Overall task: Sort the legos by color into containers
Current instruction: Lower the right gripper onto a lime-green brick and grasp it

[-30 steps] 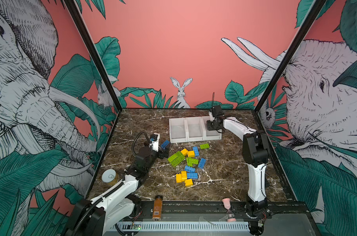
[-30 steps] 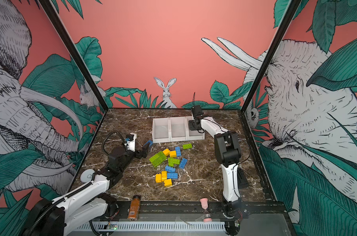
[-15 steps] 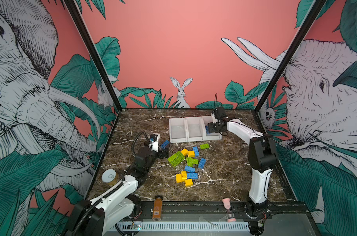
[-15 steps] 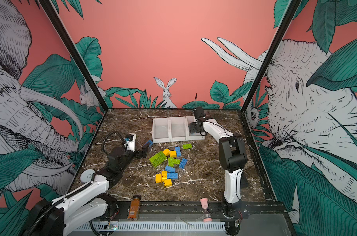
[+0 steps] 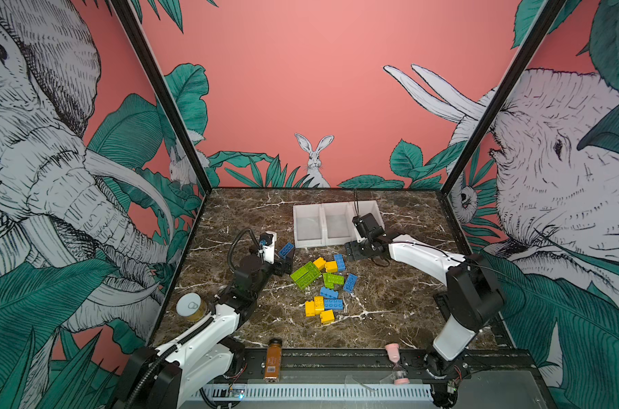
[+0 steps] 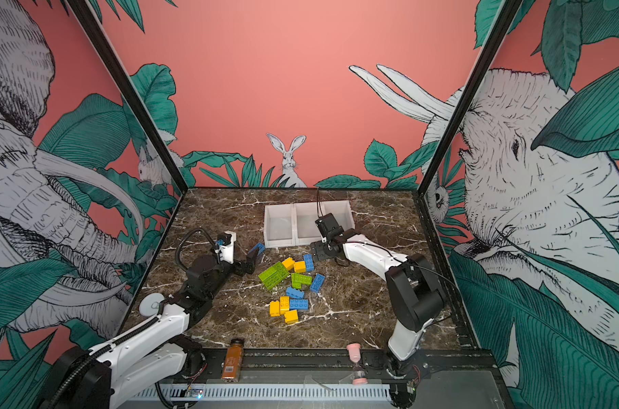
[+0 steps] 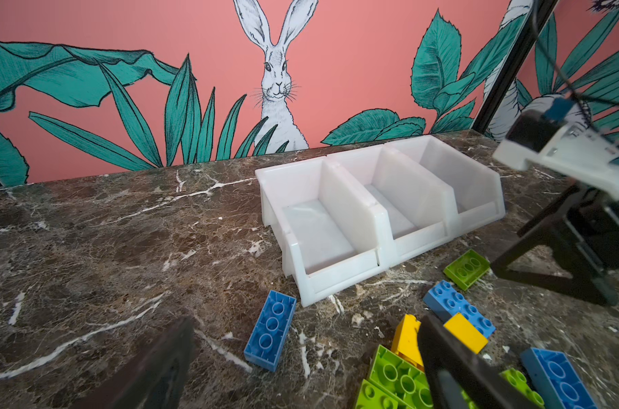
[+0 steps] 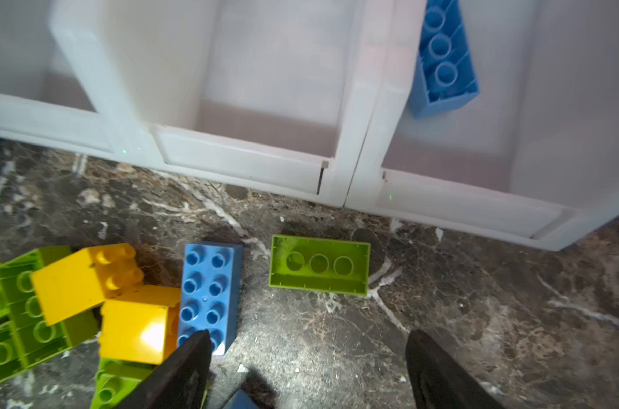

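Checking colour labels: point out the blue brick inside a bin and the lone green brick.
blue brick [image 8: 442,67]: right wrist view, its hollow underside.
lone green brick [image 8: 318,263]: right wrist view, its middle socket.

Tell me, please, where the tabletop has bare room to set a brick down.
Bare marble lies left of the containers toward the back wall, and right of the brick pile. Crowded: between pile and containers, around the right end effector.
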Controlling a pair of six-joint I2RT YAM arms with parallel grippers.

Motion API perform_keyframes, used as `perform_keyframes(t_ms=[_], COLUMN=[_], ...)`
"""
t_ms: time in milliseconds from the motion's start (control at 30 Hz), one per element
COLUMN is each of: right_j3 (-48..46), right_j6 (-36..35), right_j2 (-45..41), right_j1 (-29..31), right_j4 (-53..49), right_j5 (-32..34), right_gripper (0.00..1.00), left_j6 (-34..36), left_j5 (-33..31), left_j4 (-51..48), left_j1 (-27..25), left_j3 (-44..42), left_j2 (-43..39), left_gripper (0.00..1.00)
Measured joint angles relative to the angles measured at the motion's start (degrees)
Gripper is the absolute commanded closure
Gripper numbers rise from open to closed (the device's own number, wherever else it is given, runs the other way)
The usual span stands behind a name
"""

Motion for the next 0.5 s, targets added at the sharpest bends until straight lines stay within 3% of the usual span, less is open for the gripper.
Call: perform_keyframes(t_ms=[500], right_j3=[3.98], right_j6=[-1.27], right_j2=[9.44], right_j1=[-0.04], right_j4=[1.70], right_j5=[1.16], right_gripper=[0.11], left_j6=[0.04], left_j5=[-0.02], left_j4=[-0.02], left_j1=[0.00], left_j3=[0.00], left_j2=[0.00], left_gripper=[0.01])
